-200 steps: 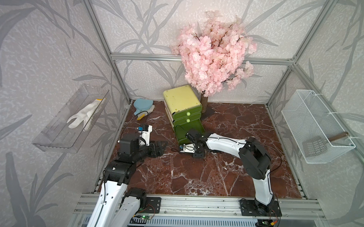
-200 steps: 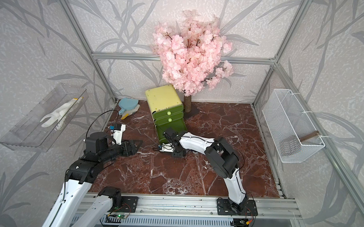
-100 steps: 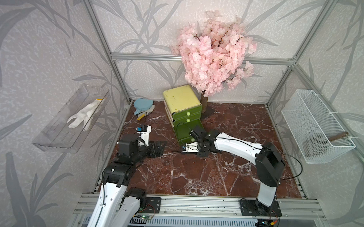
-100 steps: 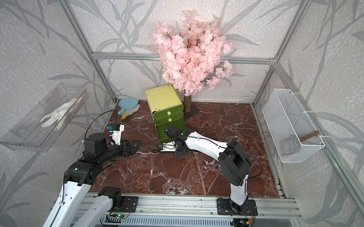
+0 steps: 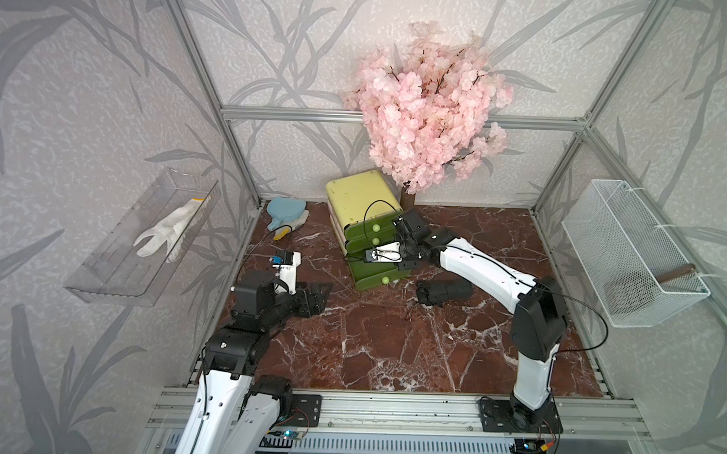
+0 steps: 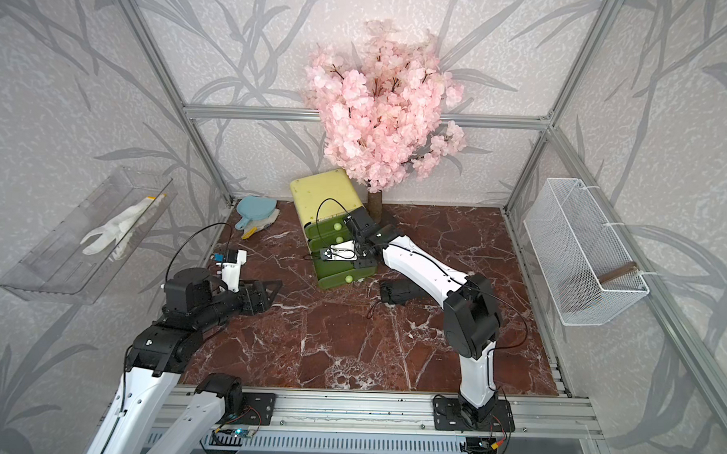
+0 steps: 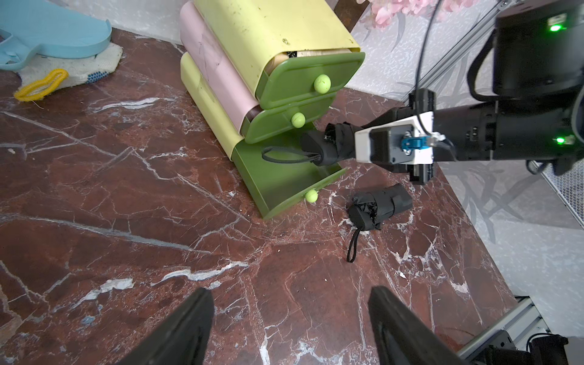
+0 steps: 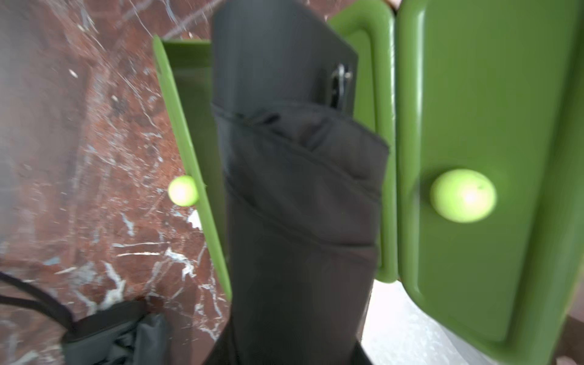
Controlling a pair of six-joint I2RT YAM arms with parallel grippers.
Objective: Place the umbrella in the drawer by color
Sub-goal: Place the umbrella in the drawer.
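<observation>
The right tool (image 7: pixel 345 141) is clamped on a black umbrella (image 7: pixel 319 148), held over the open bottom drawer (image 7: pixel 278 180) just beneath it, not yet released. A second umbrella (image 7: pixel 379 205) waits on the desk (image 7: pixel 158 252) nearby. The left tool (image 7: pixel 289 328) stands apart, empty.

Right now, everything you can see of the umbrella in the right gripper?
The held umbrella is a folded black compact, creased fabric wrapped tight. A black wrist strap loops from its free end. The right gripper clamps it, roughly level, its free end over the pulled-out bottom drawer. Whether it touches the drawer is unclear.
</observation>
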